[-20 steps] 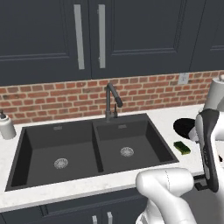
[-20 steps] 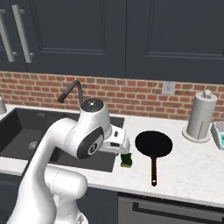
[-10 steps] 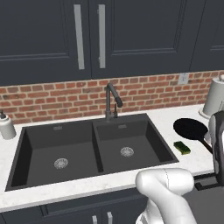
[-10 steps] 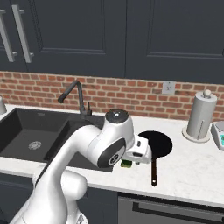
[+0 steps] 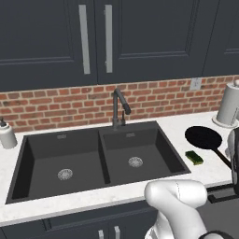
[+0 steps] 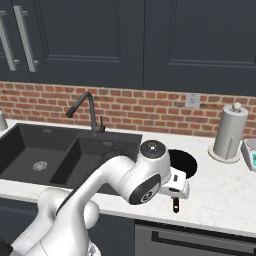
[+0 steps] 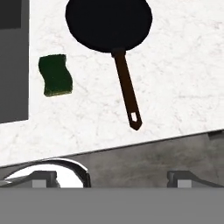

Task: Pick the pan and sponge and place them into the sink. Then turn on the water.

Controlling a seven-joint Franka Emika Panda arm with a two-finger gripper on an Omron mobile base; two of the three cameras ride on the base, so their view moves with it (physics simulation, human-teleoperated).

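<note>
Tool (image 7: pixel 112 177) spread wide, holding nothing, above the worktop's (image 7: pixel 175 65) front edge. Pan (image 7: pixel 109 22) and sponge (image 7: pixel 55 75) lie side by side, apart, right of the sink (image 5: pixel 102 154). Pan looks rigid, heavyish: take the thin handle (image 7: pixel 127 94). Sponge soft, light.

The white arm bends at a big elbow joint and reaches toward 3 o'clock in the right base view. The gripper (image 7: pixel 112 177) looks straight down, and its jaws stand wide apart (one dark finger tip (image 7: pixel 43 178) at 7 o'clock, the other at 5 o'clock), with nothing held between them.
</note>
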